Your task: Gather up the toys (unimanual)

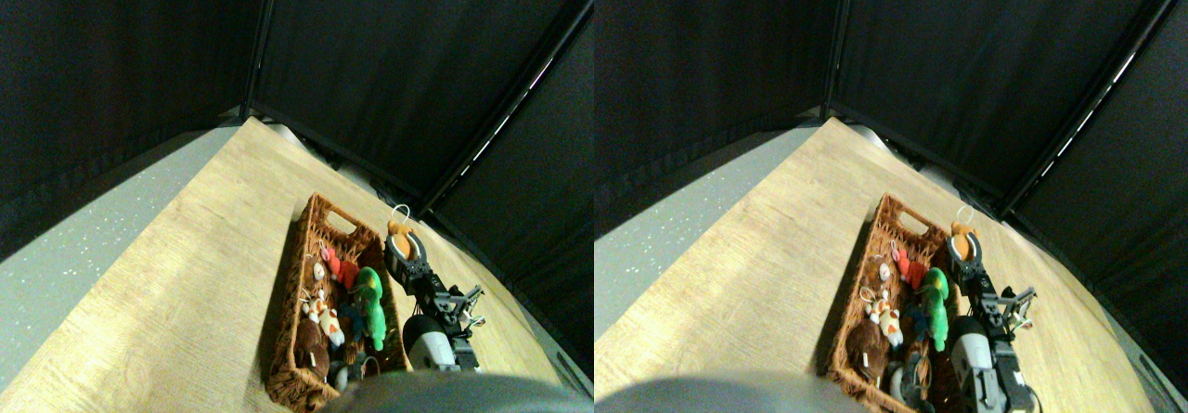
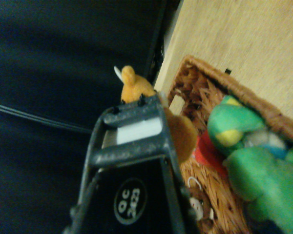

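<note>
Black curtains behind; jaws seemingly pinch orange toy (image 1: 400,238) beside basket (image 1: 306,237) holding green toy (image 1: 371,303).

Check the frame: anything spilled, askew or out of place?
Nothing stands out. The basket lies flat on the table with the toys inside, green toy included. The one toy outside is the orange toy, in the right hand by the basket's rim.
</note>
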`<state>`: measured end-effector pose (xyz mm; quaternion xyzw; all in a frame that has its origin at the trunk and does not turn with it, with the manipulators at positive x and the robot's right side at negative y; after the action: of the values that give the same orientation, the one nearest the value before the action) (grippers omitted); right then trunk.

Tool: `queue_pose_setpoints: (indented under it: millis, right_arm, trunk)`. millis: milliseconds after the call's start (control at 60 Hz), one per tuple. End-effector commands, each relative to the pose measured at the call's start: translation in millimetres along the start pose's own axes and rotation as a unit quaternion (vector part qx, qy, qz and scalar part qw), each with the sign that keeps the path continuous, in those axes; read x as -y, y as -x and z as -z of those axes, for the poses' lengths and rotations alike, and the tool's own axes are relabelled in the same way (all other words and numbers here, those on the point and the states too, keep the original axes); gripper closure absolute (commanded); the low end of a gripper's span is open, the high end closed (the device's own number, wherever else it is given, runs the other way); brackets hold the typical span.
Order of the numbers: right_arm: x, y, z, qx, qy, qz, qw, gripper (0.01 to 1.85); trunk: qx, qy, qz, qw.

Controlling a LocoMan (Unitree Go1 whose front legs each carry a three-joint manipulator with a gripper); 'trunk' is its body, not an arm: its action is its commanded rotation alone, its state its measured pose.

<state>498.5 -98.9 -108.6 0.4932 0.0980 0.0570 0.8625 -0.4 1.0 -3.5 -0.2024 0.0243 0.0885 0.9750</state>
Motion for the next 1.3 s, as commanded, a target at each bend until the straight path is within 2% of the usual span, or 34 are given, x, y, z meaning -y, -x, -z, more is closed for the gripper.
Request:
queue_pose_setpoints:
  millis: [17, 283, 617, 683, 733, 767, 800, 817, 833, 883, 900, 917, 933, 967, 1000, 1100, 1183, 1300]
  right_arm:
    - [-6.9, -0.5, 2.4, 0.0, -0.001, -0.011, 1.0, 1.8]
    - [-9.2, -5.1, 21.3, -0.013, -0.009, -0.007, 1.0, 1.8]
    - [-6.5, -9.0, 23.7, -0.02, -0.016, 0.003, 1.0, 1.8]
    - [-6.1, -8.7, 23.0, -0.008, -0.007, 0.006, 1.0, 1.8]
    - [-5.6, -10.2, 22.2, -0.019, -0.009, 0.002, 1.0, 1.8]
    - [-4.9, -10.8, 21.2, -0.005, -0.011, 0.005, 1.0, 1.8]
    - [-4.6, -10.8, 20.6, -0.011, -0.015, 0.003, 1.0, 1.8]
    - [-4.2, -10.8, 19.8, -0.026, -0.017, 0.0, 1.0, 1.8]
    - [-4.2, -10.2, 19.0, -0.028, -0.003, 0.008, 1.0, 1.69]
    - [-3.8, -8.9, 15.2, -0.05, 0.06, 0.017, 0.997, 0.82]
    - [-3.8, -8.9, 15.2, -0.05, 0.06, 0.017, 0.997, 0.82]
    - [-2.7, -10.2, 12.3, -0.081, 0.084, 0.009, 0.993, 0.48]
    - [-2.7, -10.2, 12.3, -0.081, 0.084, 0.009, 0.993, 0.48]
    - [-1.9, -9.7, 10.7, -0.073, 0.077, 0.013, 0.994, 0.3]
    - [-0.9, -9.5, 9.6, -0.066, 0.069, 0.013, 0.995, 0.28]
    - [1.0, -10.3, 7.4, -0.061, 0.065, 0.011, 0.996, 0.41]
    - [1.1, -9.5, 6.1, -0.057, 0.067, 0.01, 0.996, 0.43]
    - [1.6, -8.8, 4.7, -0.048, 0.058, 0.004, 0.997, 0.56]
  trunk:
    - [0.0038, 0.014, -0.014, 0.9998]
    - [0.0047, 0.028, -0.022, 0.9994]
    - [0.0024, 0.027, -0.026, 0.9993]
    - [0.0015, 0.027, -0.024, 0.9994]
    - [0.0011, 0.026, -0.023, 0.9994]
    - [0.0001, 0.026, -0.023, 0.9994]
    - [-0.0006, 0.025, -0.023, 0.9994]
    - [-0.0008, 0.025, -0.023, 0.9994]
    - [-0.0011, 0.024, -0.023, 0.9994]
    - [-0.0014, 0.024, -0.021, 0.9995]
    - [-0.0013, 0.024, -0.021, 0.9995]
    - [-0.0012, 0.023, -0.021, 0.9995]
    - [-0.0012, 0.023, -0.021, 0.9995]
    - [-0.0017, 0.023, -0.02, 0.9995]
    - [-0.0023, 0.022, -0.02, 0.9996]
    - [-0.0022, 0.02, -0.018, 0.9996]
    - [-0.0022, 0.019, -0.018, 0.9997]
    - [-0.0024, 0.016, -0.014, 0.9998]
